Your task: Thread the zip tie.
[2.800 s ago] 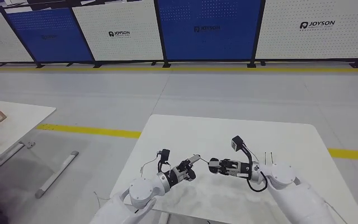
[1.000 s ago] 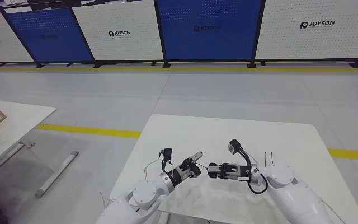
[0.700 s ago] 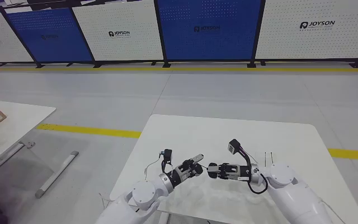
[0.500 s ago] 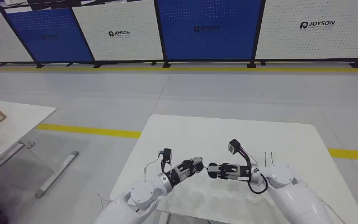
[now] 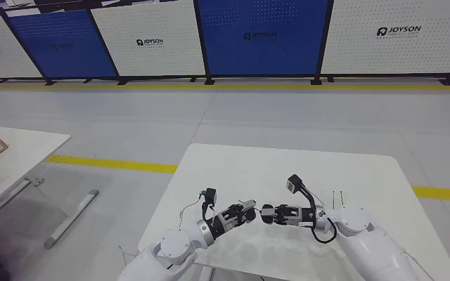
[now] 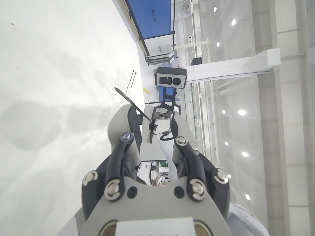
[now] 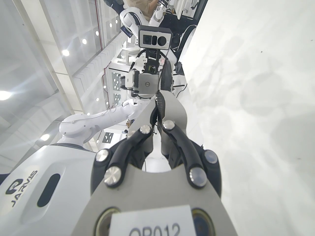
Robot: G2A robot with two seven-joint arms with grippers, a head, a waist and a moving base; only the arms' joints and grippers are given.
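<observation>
The right fingers [image 7: 172, 109] are clamping the zip tie [image 6: 133, 104]; the left fingers [image 6: 120, 124] are standing apart, its strap apparently between them. The aligning step is underway; next, closing on the strap.

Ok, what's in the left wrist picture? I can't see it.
A black zip tie sticks out from the shut right gripper, which faces the open left gripper over a white table. Two spare zip ties lie farther off on the table.
</observation>
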